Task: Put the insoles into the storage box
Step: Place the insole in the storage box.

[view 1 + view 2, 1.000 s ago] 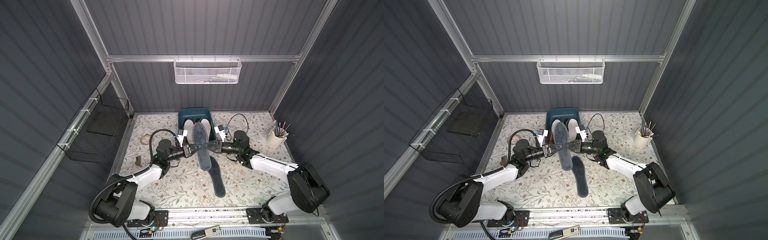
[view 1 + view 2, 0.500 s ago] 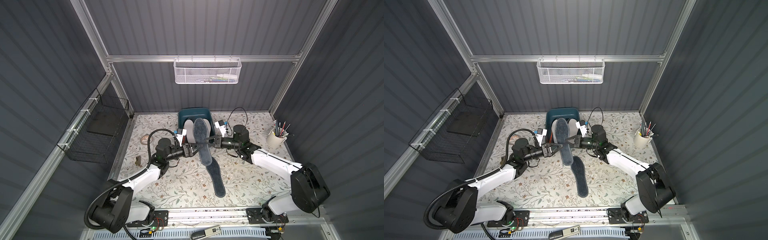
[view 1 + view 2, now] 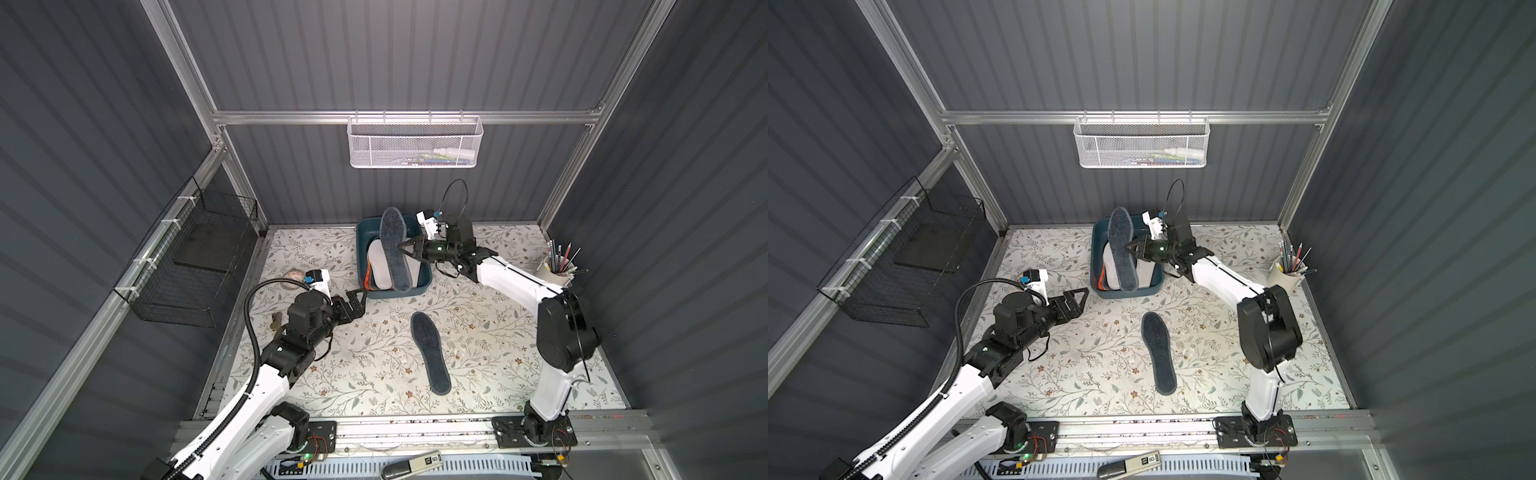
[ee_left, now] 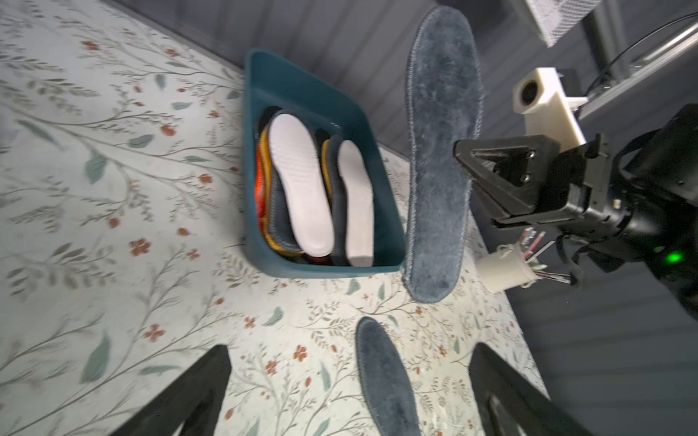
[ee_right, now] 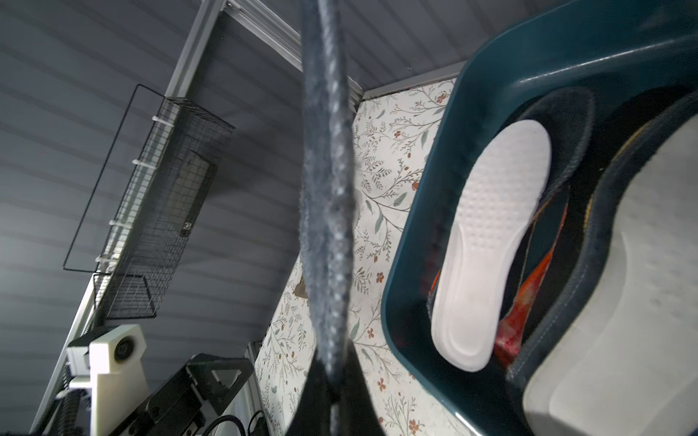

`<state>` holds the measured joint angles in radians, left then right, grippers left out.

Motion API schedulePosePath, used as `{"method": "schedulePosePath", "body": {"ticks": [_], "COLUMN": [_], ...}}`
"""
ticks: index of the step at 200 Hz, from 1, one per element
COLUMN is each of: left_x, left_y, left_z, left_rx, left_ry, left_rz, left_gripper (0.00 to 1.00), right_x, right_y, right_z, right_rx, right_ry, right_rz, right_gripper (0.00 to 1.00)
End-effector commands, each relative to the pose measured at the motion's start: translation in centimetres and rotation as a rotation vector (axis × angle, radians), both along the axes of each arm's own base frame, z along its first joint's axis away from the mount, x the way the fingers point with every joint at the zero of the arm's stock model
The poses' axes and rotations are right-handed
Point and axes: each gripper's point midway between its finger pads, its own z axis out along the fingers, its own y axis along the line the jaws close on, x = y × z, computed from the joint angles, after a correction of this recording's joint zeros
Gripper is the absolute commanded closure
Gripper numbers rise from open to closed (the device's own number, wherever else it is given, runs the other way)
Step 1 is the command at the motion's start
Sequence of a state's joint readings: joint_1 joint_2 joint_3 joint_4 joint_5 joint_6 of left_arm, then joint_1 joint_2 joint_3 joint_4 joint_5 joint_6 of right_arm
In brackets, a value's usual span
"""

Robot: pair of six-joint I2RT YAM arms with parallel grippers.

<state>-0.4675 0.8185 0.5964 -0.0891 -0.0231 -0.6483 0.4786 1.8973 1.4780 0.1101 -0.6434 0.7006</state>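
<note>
**A:** Both top views first. Where is the insole being handled?

**B:** The right gripper (image 3: 402, 249) has its jaws pinched on the long edge of a fuzzy grey-blue insole (image 3: 393, 235). It hangs tilted over the storage box (image 3: 415, 291), and its lower end reaches to about the box's near rim.

**A:** And the other arm?

**B:** The left gripper (image 3: 1081, 302) hovers high by the box's near left corner, jaws spread wide and holding nothing. A second grey-blue insole (image 3: 1158, 353) lies flat on the floral table (image 3: 1100, 374), in front of the box and apart from it.

**A:** Left wrist view?

**B:** Two white insoles (image 4: 302, 188) top a stack inside the box, with orange and yellow edges showing beneath them. The fuzzy grey-blue insole hangs just beside the box's wall. I cannot tell whether it touches.

**A:** Right wrist view?

**B:** That insole shows edge-on, clamped between the right gripper's fingers (image 5: 359, 407). The box lies beside it, with the white insoles inside.
</note>
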Motion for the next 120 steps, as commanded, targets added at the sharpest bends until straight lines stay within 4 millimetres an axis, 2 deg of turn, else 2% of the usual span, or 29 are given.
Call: {"method": "schedulePosePath", "body": {"ticks": [1,18,60,103,120], "left_x": [-0.9,-1.2,-1.8,-1.8,-1.7], "left_y": [2.4,2.5,2.9,2.7,2.7], "left_z": [-2.5,-2.5,-2.7,-2.7,-2.7], "left_rx": [0.106,0.104,0.097,0.106,0.113], "left_ry": [0.065,0.068,0.066,0.074,0.074], "left_rz": [0.073,0.072,0.083,0.067,0.069], "left_gripper": [0.0,0.0,0.0,0.0,0.0], "right_x": [1.6,2.7,5.3,6.6,7.0], "right_y": [0.6,1.0,2.3,3.8,4.1], "right_z": [0.5,0.1,-2.2,-4.2,-5.6], "right_rx": [0.01,0.011,-0.011,-0.056,-0.068], "right_ry": [-0.007,-0.002,0.029,0.039,0.06], "right_rz": [-0.022,-0.033,-0.043,-0.031,-0.035], "right_gripper": [1.0,1.0,1.0,1.0,1.0]}}
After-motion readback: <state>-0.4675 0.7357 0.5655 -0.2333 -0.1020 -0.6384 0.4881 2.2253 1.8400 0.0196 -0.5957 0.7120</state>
